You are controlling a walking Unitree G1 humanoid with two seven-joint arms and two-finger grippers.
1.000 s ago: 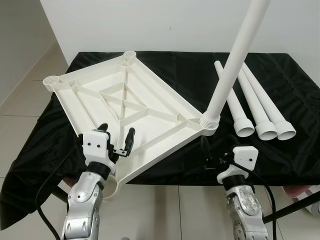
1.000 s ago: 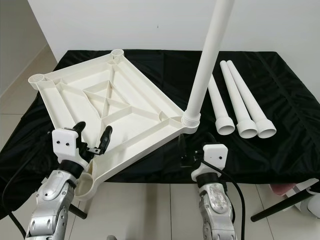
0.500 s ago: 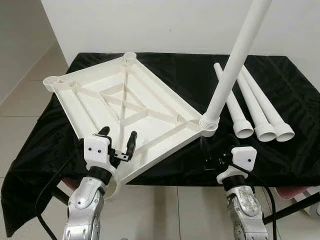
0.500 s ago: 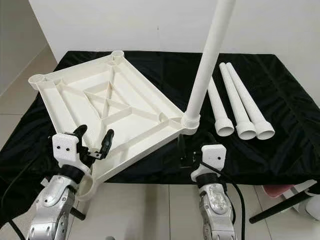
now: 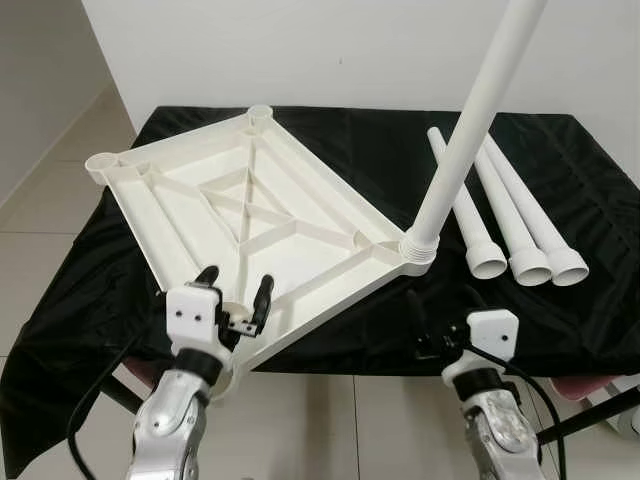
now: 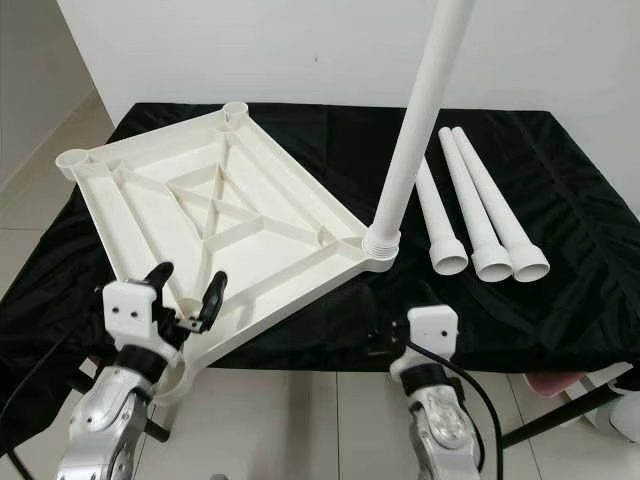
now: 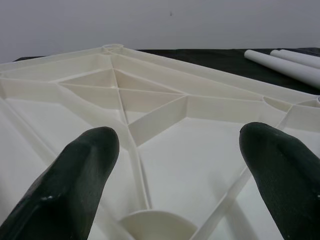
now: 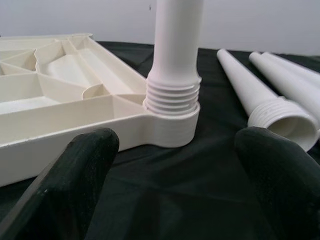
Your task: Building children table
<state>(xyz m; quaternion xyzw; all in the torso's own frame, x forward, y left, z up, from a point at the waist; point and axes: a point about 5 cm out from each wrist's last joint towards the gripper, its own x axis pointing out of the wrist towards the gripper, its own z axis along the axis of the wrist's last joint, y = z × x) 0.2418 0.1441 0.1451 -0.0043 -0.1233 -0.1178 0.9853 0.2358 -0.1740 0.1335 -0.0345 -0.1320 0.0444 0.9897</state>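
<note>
One tabletop [image 5: 240, 215], one fitted leg [image 5: 470, 125], three loose legs [image 5: 515, 215] on your counter [image 5: 600, 290].
Your left pincer [image 5: 236, 296] gapes empty at the tabletop's near corner; your right pincer [image 8: 172, 165], equally wide, shows you the leg's exposed threads [image 8: 171, 97].

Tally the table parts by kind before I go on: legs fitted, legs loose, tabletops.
Upright leg screwed into a corner socket: 1
Loose legs lying on the black cloth: 3
Upturned tabletop: 1
Total: 5
</note>
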